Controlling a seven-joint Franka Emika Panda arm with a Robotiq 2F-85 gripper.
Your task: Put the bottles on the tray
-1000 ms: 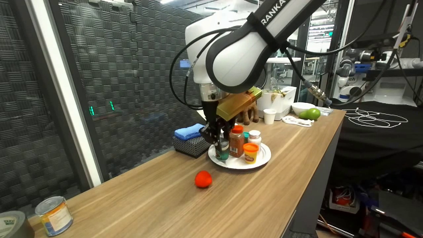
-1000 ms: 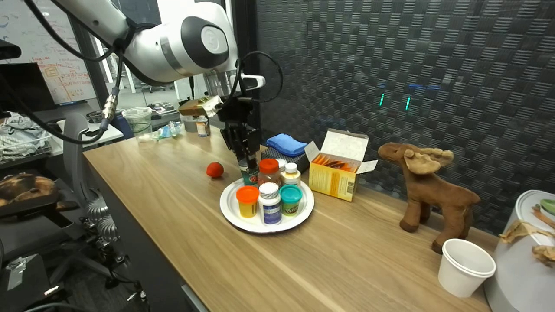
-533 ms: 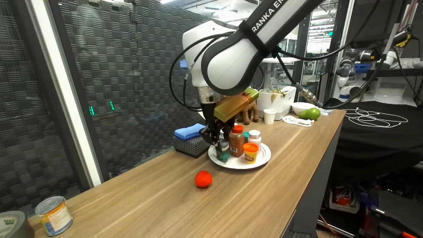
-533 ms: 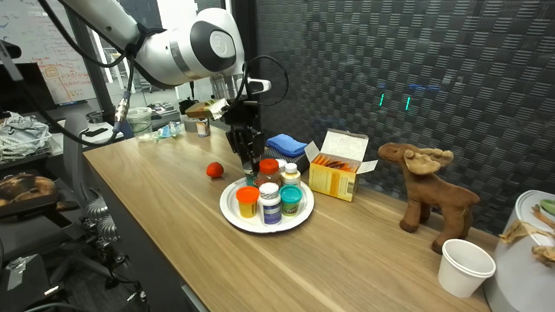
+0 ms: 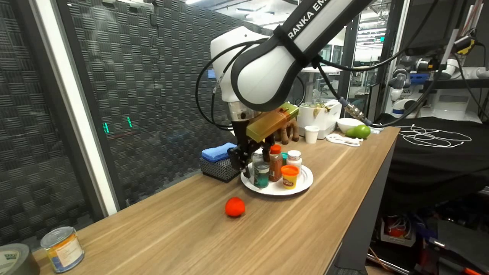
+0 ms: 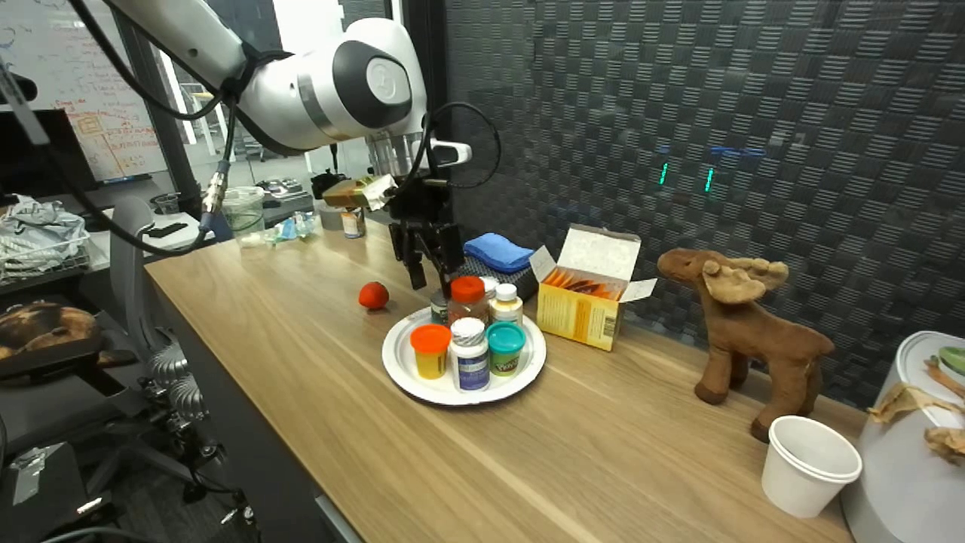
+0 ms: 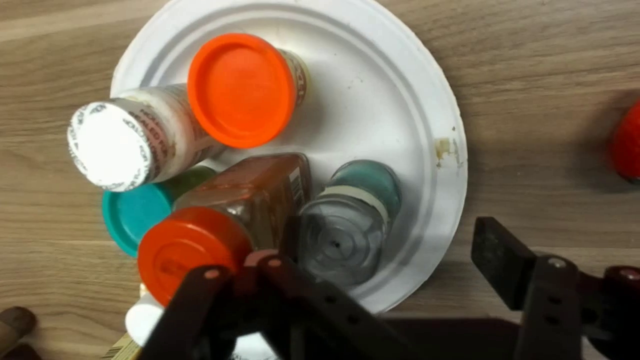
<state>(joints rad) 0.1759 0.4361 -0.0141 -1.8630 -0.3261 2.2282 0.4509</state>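
My gripper [image 7: 397, 250] is open over the edge of the white round tray [image 7: 365, 100], jaws wide apart. Between its fingers, close to the left one, the green-labelled jar [image 7: 345, 235] stands upright on the tray, with a gap to the right finger. The left finger reaches in between that jar and the red-lidded jar [image 7: 195, 245]. Also on the tray are the white pill bottle [image 6: 470, 362], an orange-lidded yellow tub [image 6: 431, 353] and a teal-lidded tub [image 6: 506, 351]. At the back, a yellow-labelled bottle [image 6: 507, 303] and a white cap [image 6: 489, 286] show; their bases are hidden.
A red ball-like object [image 6: 373, 296] lies near the tray. Behind stand a mesh box with a blue cloth [image 6: 497, 251] and an open yellow box [image 6: 580, 317]. Farther along are a toy moose [image 6: 742, 324] and white cups [image 6: 807, 467]. A tin [image 5: 63, 250] sits opposite.
My gripper has sunk a little and shifted slightly toward the red-lidded jar with the green-labelled jar. Its jaws have since spread and let go of that jar, which stands on the tray.
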